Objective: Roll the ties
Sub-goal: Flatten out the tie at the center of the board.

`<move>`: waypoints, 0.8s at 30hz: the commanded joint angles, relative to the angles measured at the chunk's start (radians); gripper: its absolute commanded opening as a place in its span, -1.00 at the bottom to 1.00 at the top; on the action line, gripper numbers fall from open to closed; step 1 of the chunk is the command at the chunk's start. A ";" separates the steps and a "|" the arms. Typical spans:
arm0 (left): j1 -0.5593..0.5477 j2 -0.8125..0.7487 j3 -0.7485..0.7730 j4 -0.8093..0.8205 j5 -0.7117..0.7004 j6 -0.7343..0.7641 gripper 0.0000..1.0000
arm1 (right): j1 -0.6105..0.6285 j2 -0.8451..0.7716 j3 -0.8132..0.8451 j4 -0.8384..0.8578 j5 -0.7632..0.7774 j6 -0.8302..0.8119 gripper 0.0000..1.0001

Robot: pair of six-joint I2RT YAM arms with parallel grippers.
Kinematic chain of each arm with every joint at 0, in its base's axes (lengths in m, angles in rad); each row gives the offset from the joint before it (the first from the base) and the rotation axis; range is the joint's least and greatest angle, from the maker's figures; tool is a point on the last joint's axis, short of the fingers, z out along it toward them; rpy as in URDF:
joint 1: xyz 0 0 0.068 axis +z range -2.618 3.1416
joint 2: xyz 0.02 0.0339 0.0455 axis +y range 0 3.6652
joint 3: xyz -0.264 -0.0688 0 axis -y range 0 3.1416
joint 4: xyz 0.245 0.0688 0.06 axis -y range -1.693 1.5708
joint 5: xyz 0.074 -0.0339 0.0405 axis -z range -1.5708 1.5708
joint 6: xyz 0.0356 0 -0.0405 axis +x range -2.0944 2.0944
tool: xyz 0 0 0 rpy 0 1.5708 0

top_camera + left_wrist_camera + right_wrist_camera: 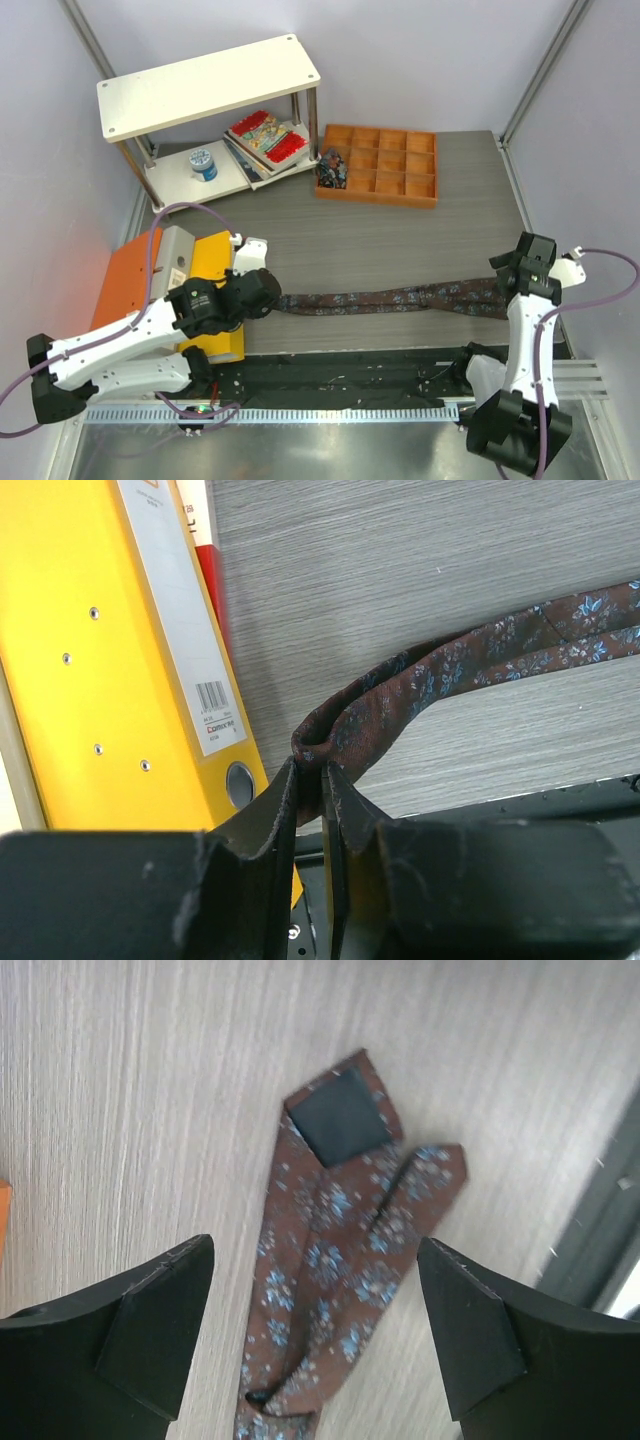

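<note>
A dark brown tie (390, 299) with small blue flowers lies folded double across the grey table, left to right. My left gripper (272, 300) is shut on its folded left end; in the left wrist view the fold (345, 725) is pinched between my black fingers (262, 820). My right gripper (512, 272) is open above the tie's right ends; in the right wrist view the two pointed tips (345, 1175) lie flat between my spread fingers (165, 1310).
A yellow binder (217, 275) and an orange one (128, 283) lie right beside my left gripper. An orange compartment tray (380, 165) and a white shelf (205, 85) with books and a blue and white tub stand at the back. A black mat (350, 375) runs along the near edge.
</note>
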 commanded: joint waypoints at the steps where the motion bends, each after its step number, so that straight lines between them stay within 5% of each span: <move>1: -0.004 -0.012 0.015 -0.007 -0.038 -0.025 -0.70 | 0.014 -0.097 0.002 -0.159 0.045 0.112 0.72; 7: -0.006 -0.009 0.010 -0.006 -0.038 -0.023 -0.70 | 0.014 -0.050 -0.010 -0.160 0.025 0.199 0.33; 18: -0.006 0.028 0.015 -0.010 -0.035 -0.025 -0.71 | 0.021 0.122 -0.071 -0.116 0.147 0.275 0.19; 24: -0.010 0.005 0.011 -0.012 -0.036 -0.029 -0.71 | 0.023 0.300 -0.120 0.045 0.145 0.237 -0.08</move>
